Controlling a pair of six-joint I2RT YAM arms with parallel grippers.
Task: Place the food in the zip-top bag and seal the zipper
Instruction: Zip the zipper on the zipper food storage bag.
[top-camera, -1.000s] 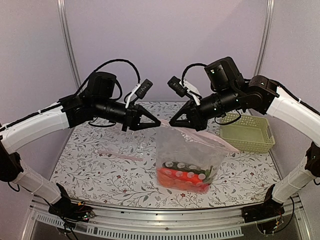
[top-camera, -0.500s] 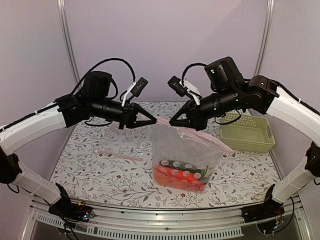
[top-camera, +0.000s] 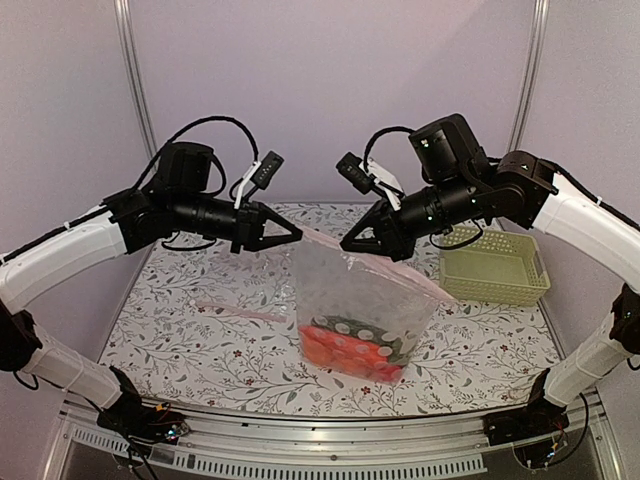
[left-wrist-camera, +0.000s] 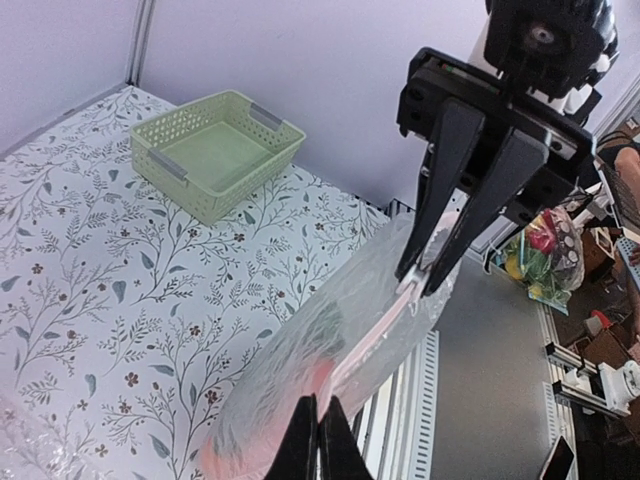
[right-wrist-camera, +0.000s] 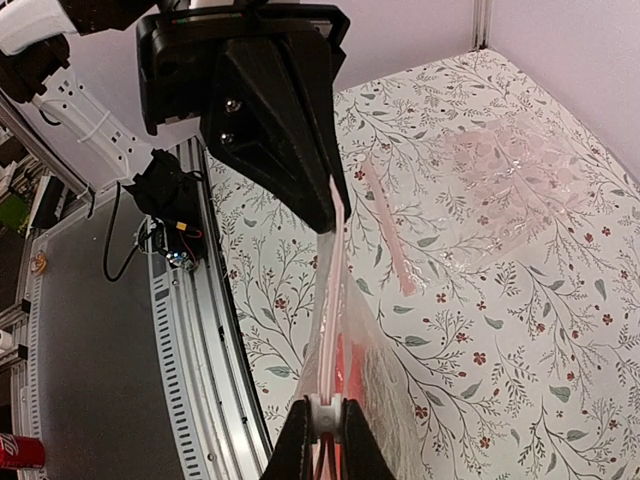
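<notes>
- Table (top-camera: 180, 340): covered in a white cloth printed with leafy sprigs and small red flowers, with a metal rail along its near edge.
- Basket (top-camera: 495, 265): pale yellow-green lattice, standing upright at the far right.
- Clear sheet (top-camera: 262, 285): crinkly plastic lying flat, left of centre, with a pink strip (top-camera: 240, 311) along its near side.
- Bag (top-camera: 350, 290): near centre, with the food (top-camera: 350, 345) at its bottom. I cannot tell whether it touches the cloth.

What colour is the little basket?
The basket is pale yellow-green, clearest in the left wrist view.

Two hands (top-camera: 296, 233) (top-camera: 346, 245); one zip-top bag (top-camera: 360, 300); one flat bag (right-wrist-camera: 510, 185); one basket (top-camera: 495, 265).
</notes>
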